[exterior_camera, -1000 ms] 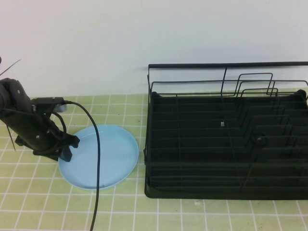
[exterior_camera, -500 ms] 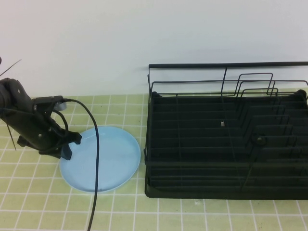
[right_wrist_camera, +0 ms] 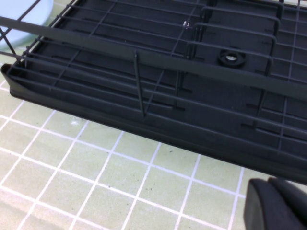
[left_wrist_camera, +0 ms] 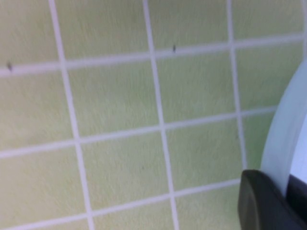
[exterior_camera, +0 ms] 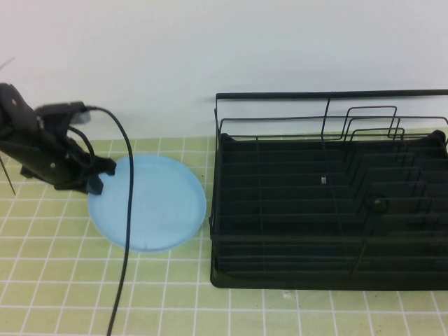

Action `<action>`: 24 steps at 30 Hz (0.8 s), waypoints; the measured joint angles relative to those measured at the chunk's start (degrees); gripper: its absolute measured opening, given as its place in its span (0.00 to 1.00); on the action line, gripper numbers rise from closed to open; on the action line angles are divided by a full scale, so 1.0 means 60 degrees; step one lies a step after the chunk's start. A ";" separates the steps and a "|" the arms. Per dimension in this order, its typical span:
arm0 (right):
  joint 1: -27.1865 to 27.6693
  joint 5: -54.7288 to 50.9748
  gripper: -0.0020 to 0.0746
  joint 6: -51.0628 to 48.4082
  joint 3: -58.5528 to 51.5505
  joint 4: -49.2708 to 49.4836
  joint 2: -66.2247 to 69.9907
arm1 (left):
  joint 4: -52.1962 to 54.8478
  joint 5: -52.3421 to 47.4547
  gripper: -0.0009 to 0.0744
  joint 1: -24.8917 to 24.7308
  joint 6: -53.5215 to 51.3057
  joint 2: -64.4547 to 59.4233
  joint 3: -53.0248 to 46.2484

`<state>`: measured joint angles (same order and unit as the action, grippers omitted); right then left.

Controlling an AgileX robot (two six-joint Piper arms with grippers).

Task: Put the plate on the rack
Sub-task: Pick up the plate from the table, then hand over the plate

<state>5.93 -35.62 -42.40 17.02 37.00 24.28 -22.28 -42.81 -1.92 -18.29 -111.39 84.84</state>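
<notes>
The light-blue plate (exterior_camera: 157, 203) is left of the black wire rack (exterior_camera: 315, 280), raised at its left edge and tilted. My left gripper (exterior_camera: 98, 175) is shut on the plate's left rim. In the left wrist view the pale rim (left_wrist_camera: 288, 129) runs between the two dark fingers of the left gripper (left_wrist_camera: 287, 184), above the green tiles. My right gripper (right_wrist_camera: 280, 201) is out of the high view. In the right wrist view it hovers over the tiles in front of the rack (right_wrist_camera: 144, 122), fingers together and empty. A bit of the plate (right_wrist_camera: 33, 14) shows beyond the rack's corner.
A black cable (exterior_camera: 126, 231) hangs from the left arm across the plate toward the table's front. The rack has upright divider loops (exterior_camera: 374, 122) at its back right and a top rail (exterior_camera: 329, 94). Green tiled tabletop (exterior_camera: 56, 280) lies in front of the plate.
My left gripper has risen and moved back with the plate's rim in it. The plate's left side has lifted off the table and the plate now tilts.
</notes>
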 joint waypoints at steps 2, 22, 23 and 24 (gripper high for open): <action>0.0000 0.0000 0.02 0.0000 0.0000 0.0000 0.0000 | -0.0060 0.0188 0.01 0.0005 0.0000 0.0211 0.0018; 0.0000 0.0307 0.02 -0.1948 0.0000 0.5014 0.0000 | -0.6878 0.0663 0.01 -0.0797 -0.4825 0.3684 -0.0003; 0.0000 0.0307 0.03 -0.2776 0.0043 0.5914 0.0000 | -0.7109 0.0684 0.01 -0.1014 -0.5027 0.3791 -0.0003; 0.0000 0.0307 0.05 -0.3805 0.0104 0.7020 0.0000 | -0.7247 0.0756 0.01 -0.1312 -0.5226 0.3898 -0.0003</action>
<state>5.93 -33.78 -65.23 17.64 79.12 24.28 -65.76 -38.27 -9.80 -49.64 -88.01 84.82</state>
